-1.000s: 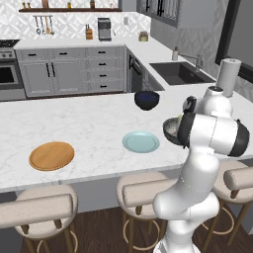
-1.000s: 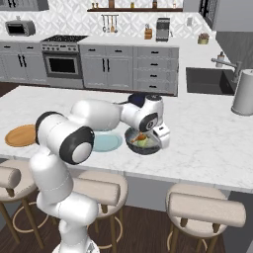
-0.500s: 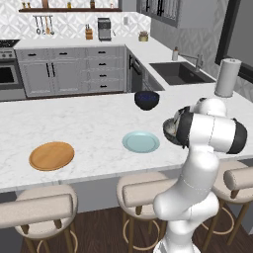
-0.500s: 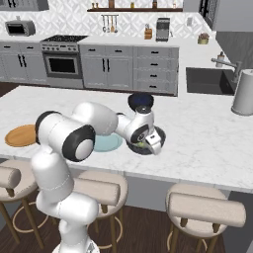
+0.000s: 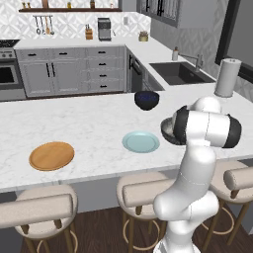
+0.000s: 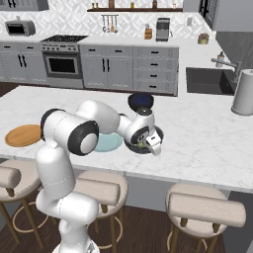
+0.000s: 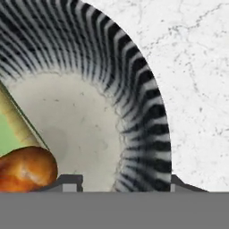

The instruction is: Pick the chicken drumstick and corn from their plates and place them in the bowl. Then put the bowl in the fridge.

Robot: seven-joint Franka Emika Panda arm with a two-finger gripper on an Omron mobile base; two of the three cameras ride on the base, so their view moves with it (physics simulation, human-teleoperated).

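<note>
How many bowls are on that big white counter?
2. A small dark blue bowl sits toward the back of the counter. The dark grey bowl sits nearer the front edge, beside the teal plate, partly hidden by the robot's arm.

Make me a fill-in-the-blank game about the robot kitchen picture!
1. The chicken drumstick and the corn both lie inside the ____.
2. The tan-orange wood plate has ____ food on it.
3. The teal-blue plate sits on the ____ counter.
4. The gripper is down at the grey bowl's ____.

Missing words: bowl; no; marble; rim
</note>
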